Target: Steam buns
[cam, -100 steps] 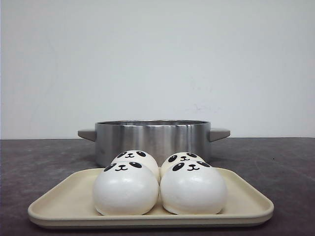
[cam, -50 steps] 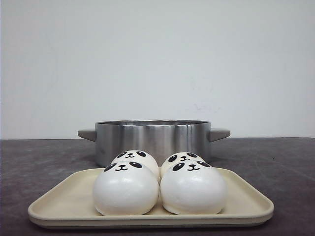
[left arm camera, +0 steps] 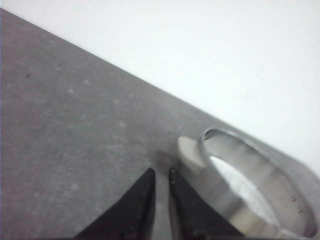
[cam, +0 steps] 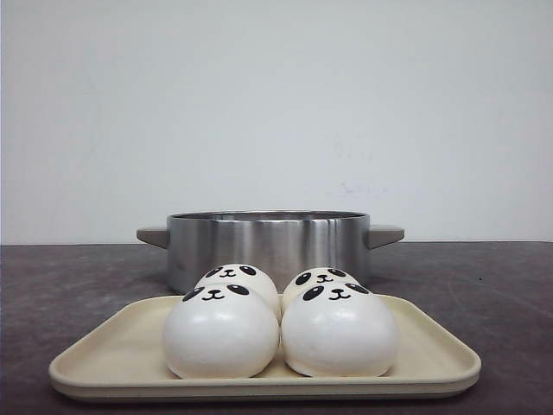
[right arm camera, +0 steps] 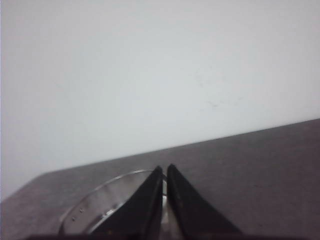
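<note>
Front view: four buns [cam: 279, 324] on tray [cam: 104, 354]; both end effectors [left arm camera: 160, 175] [right arm camera: 165, 170] closed, empty.

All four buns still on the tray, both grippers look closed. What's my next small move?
Probably open the right gripper and bring it toward the front right bun: all four sit on the tray, the pot waits behind, and nothing is held.
</note>
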